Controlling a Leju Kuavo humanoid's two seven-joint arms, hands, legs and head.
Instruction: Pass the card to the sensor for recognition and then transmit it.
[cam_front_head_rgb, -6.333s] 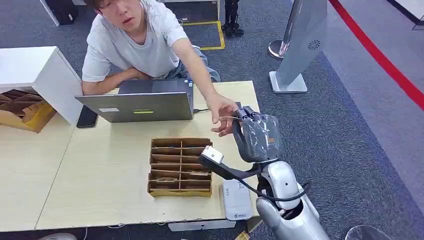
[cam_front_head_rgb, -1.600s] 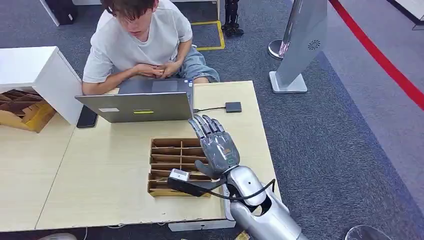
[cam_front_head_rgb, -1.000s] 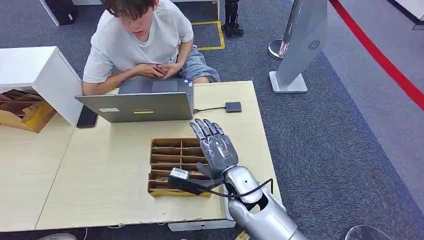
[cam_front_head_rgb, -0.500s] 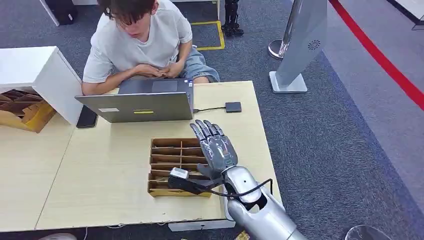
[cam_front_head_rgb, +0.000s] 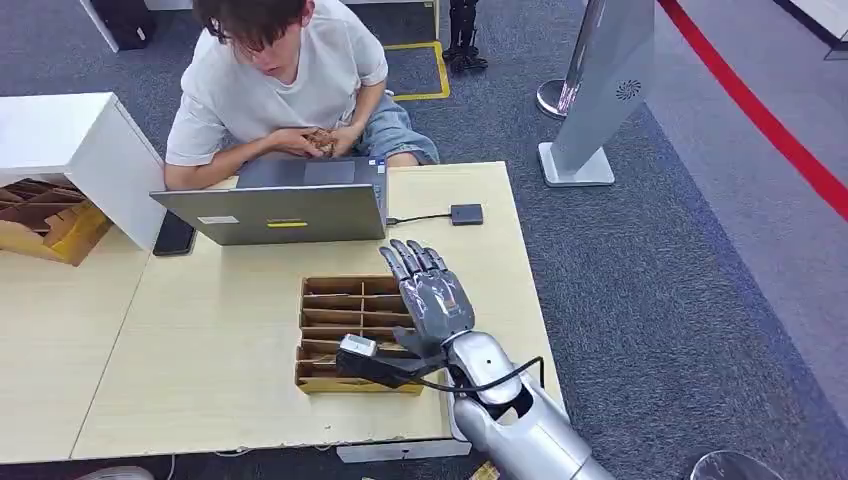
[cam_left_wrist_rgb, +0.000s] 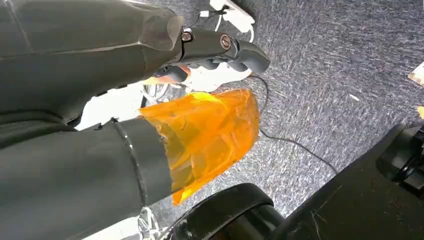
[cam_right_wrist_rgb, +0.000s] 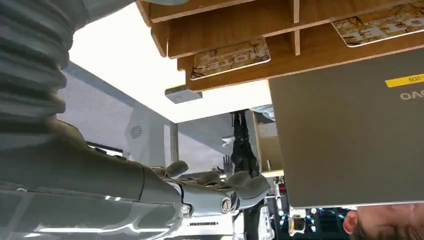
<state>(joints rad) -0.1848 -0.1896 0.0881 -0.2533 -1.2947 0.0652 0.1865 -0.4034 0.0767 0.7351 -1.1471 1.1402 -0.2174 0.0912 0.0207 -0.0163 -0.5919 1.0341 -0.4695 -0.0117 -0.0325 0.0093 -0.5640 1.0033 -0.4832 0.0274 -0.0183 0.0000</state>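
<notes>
the right hand (cam_front_head_rgb: 432, 296) hovers flat above the table (cam_front_head_rgb: 200, 340), fingers straight and spread, holding nothing. its palm lies over the right edge of the wooden rack (cam_front_head_rgb: 350, 330), and its fingertips (cam_front_head_rgb: 405, 255) reach toward the lower right corner of the laptop (cam_front_head_rgb: 275, 210). just beyond the fingertips, a little to the right, a small dark box (cam_front_head_rgb: 466, 214) sits on the table with a cable running to the laptop. behind the wrist, partly under the forearm, a white sensor (cam_front_head_rgb: 455, 425) lies at the table's near edge. in the right wrist view, cards (cam_right_wrist_rgb: 230, 57) stand leaning in the rack's compartments, one (cam_right_wrist_rgb: 377, 25) nearer the laptop. across the table from the hand, a person (cam_front_head_rgb: 280, 80) sits bent over the laptop with both hands together.

the left hand (cam_left_wrist_rgb: 220, 47) hangs above the carpet (cam_left_wrist_rgb: 340, 75); its fingers are extended and seem to hold nothing, though i cannot tell for sure. an orange translucent cover (cam_left_wrist_rgb: 205, 132) sits over the tip of its thumb.
</notes>
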